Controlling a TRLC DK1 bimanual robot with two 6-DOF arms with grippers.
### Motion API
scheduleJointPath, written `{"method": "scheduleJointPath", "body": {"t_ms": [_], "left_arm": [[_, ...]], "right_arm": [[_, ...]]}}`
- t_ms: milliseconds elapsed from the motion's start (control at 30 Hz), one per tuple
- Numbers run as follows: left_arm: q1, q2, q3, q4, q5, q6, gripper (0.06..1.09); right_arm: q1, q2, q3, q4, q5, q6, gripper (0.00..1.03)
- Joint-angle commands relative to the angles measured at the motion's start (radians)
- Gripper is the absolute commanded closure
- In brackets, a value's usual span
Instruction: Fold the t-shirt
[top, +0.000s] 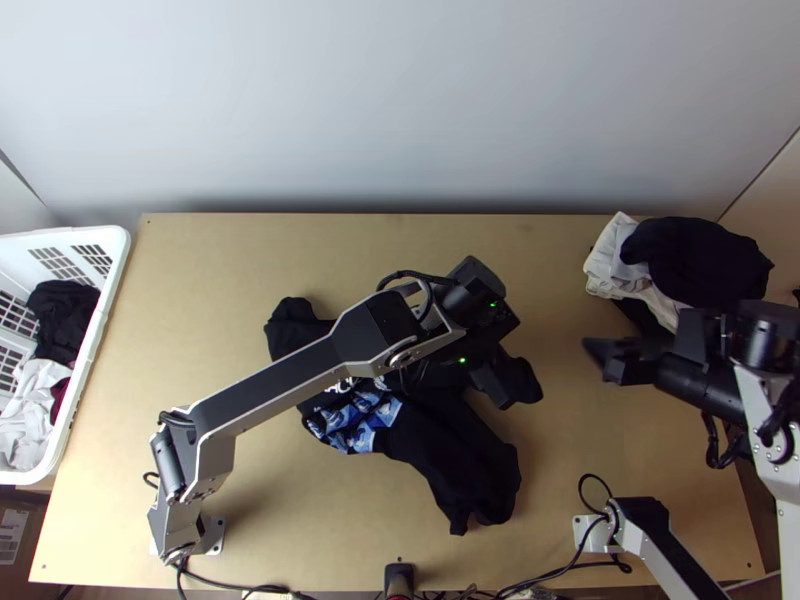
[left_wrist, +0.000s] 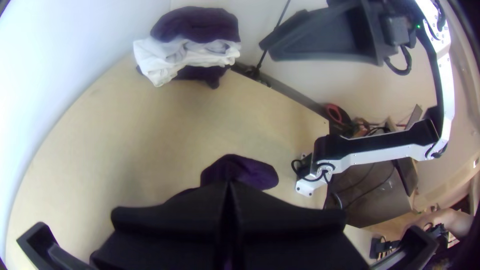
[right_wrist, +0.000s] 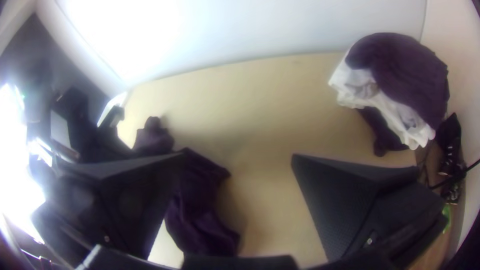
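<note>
The black t-shirt (top: 450, 440), with a blue patterned patch (top: 355, 418), lies bunched across the middle of the table (top: 190, 300), one part extending toward the near edge. Over its right side is the left gripper (top: 490, 378), fingers (left_wrist: 170, 220) together; whether they pinch cloth I can't tell. The right gripper (top: 602, 361) is above the table's right part, fingers (right_wrist: 345, 200) apart. White cloth (top: 608, 264) and dark cloth (top: 695, 260) are piled by the far right corner. A white basket (top: 122, 250) of clothes stands at the left edge.
</note>
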Motion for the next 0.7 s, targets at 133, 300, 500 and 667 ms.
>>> {"method": "scheduleJointPath", "body": {"t_ms": [133, 300, 500, 667], "left_arm": [[0.002, 0.027, 0.067, -0.004, -0.049, -0.015, 1.05], [0.008, 0.026, 0.067, -0.006, -0.063, -0.015, 1.05], [0.011, 0.026, 0.067, -0.006, -0.078, -0.017, 1.05], [0.006, 0.023, 0.067, -0.013, -0.08, -0.017, 1.05]], "right_arm": [[0.165, 0.063, -0.011, -0.083, -0.135, 0.004, 0.05], [0.25, 0.074, -0.057, -0.094, -0.135, -0.026, 0.05], [0.306, 0.098, -0.083, -0.077, -0.129, -0.057, 0.05], [0.329, 0.123, -0.118, 0.006, -0.085, -0.077, 0.07]]}}
